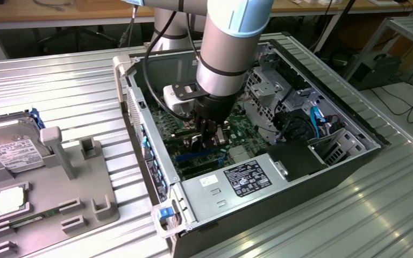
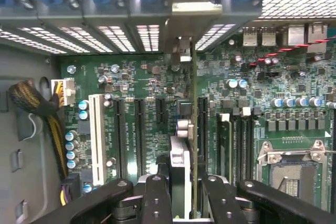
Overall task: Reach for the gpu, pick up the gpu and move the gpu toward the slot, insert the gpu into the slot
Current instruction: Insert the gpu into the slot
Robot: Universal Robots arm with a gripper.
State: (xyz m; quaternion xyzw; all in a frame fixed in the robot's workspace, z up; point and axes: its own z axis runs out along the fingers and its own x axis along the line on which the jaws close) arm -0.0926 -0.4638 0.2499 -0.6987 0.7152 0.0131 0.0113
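Observation:
In the wrist view the gpu (image 2: pixel 182 153) stands on edge between my fingers (image 2: pixel 157 198), and the gripper (image 2: pixel 184 200) is shut on it. Its silver end bracket (image 2: pixel 184 24) reaches up to the case's rear slot openings. The card hangs low over the green motherboard (image 2: pixel 142 77), in line with a long black slot (image 2: pixel 202 114) that shows right beside its thin edge. Whether its lower edge sits in the connector is hidden. In the exterior view the gripper (image 1: pixel 208 137) is deep inside the open computer case (image 1: pixel 350 121) with the gpu (image 1: pixel 196 142) in it.
Several other black slots (image 2: pixel 128 129), a white slot (image 2: pixel 96 135) and the metal CPU socket (image 2: pixel 291 163) lie on the board. A power supply (image 1: pixel 242 180) fills the case's near end. A hard drive (image 1: pixel 9 148) rests on a grey fixture (image 1: pixel 70 199) at the exterior view's left.

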